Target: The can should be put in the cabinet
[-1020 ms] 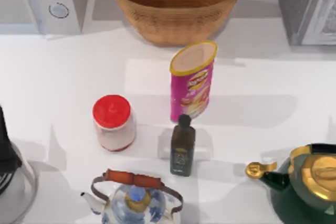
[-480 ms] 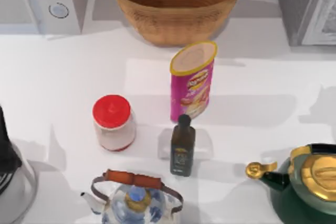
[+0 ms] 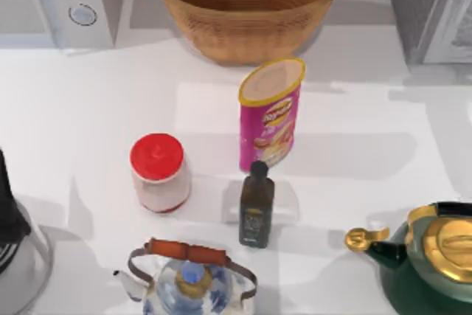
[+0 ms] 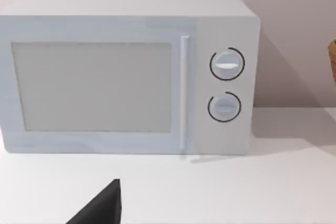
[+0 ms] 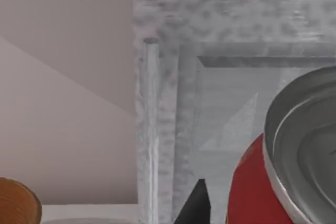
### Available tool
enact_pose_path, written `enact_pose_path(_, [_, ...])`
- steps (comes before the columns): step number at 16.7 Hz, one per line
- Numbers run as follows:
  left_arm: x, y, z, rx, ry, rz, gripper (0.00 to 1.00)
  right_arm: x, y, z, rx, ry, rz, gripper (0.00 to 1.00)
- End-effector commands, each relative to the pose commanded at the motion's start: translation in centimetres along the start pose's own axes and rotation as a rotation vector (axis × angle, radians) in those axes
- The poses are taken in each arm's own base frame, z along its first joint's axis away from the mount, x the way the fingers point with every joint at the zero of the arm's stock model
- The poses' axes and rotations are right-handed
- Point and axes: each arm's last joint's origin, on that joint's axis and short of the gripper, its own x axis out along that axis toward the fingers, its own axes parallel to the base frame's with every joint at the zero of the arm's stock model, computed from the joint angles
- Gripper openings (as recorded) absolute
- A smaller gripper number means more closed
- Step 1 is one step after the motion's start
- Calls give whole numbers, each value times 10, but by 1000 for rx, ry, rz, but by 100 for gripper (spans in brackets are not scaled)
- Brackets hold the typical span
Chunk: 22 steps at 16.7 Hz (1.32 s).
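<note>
Apparently mid-carry, the right gripper (image 5: 197,206) sat close before the cabinet (image 5: 168,103) at the table's (image 3: 96,108) far right corner. A red can (image 5: 252,192) with a silver top rose right beside it, presumably brought there for loading, though grip and opening could not be told. The cabinet door looked shut, so its bar handle (image 5: 150,129) probably needed pulling first. The pink chips tube (image 3: 270,114) stood upright mid-table, and the left gripper (image 4: 100,209), state unreadable, idled facing the microwave (image 4: 126,77).
</note>
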Motion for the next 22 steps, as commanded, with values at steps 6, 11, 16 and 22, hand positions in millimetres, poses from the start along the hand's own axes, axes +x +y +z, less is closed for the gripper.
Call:
enact_pose_path(6, [0, 0, 0, 0, 0, 0, 100, 29, 21, 71, 14, -104, 33, 0])
enact_pose_path(11, [0, 0, 0, 0, 0, 0, 100, 32, 27, 88, 22, -153, 45, 0])
enact_pose_path(16, [0, 0, 0, 0, 0, 0, 100, 34, 26, 89, 24, -150, 40, 0])
enact_pose_path(22, [0, 0, 0, 0, 0, 0, 100, 87, 32, 111, 18, -118, 37, 0])
